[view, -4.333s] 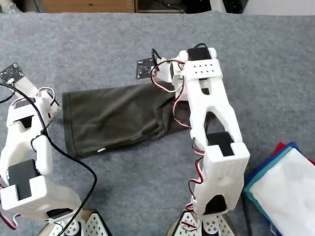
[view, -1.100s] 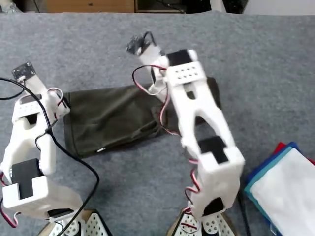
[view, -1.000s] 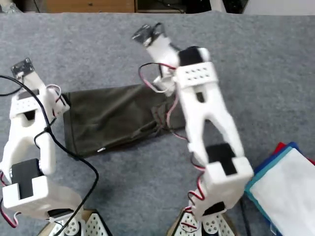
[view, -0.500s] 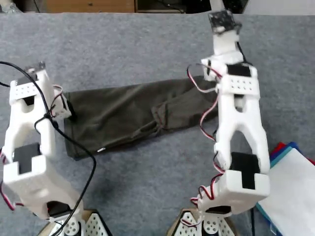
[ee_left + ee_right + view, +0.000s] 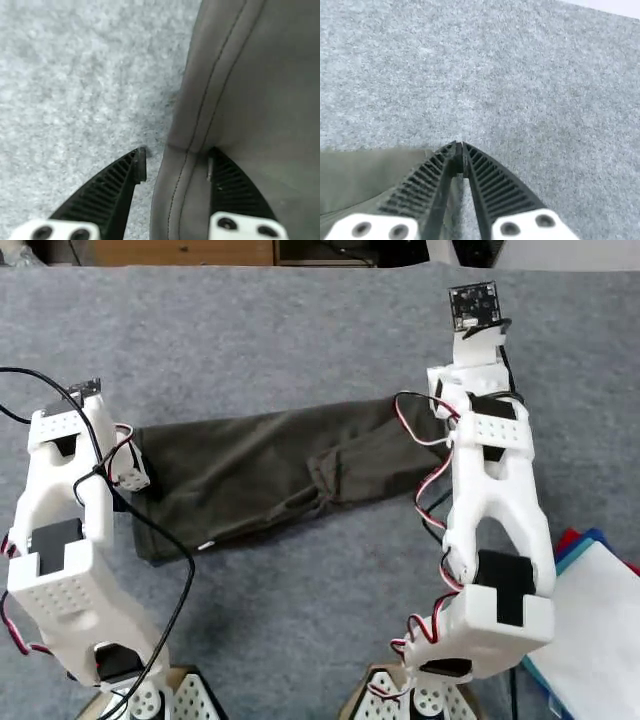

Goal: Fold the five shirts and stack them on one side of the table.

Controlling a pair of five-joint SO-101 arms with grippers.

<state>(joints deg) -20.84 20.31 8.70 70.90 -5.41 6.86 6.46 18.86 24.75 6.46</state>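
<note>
A dark olive shirt [image 5: 270,475] lies stretched in a long band across the grey table cover, creased near its middle. My left gripper [image 5: 132,478] is at the shirt's left edge. In the left wrist view the left gripper [image 5: 175,152] is open and straddles the stitched hem [image 5: 200,125], one finger on the cover and one on the cloth. My right gripper [image 5: 437,418] is at the shirt's right end. In the right wrist view the right gripper [image 5: 459,147] is shut, clear of the shirt's corner [image 5: 370,175].
A stack of folded shirts [image 5: 590,630], white on top with teal, blue and red edges beneath, sits at the front right corner. Bare grey cover [image 5: 250,340] runs along the far side of the table. The arm bases stand at the front edge.
The right arm has swung right. The left arm has shifted its gripper onto the shirt's left hem.
</note>
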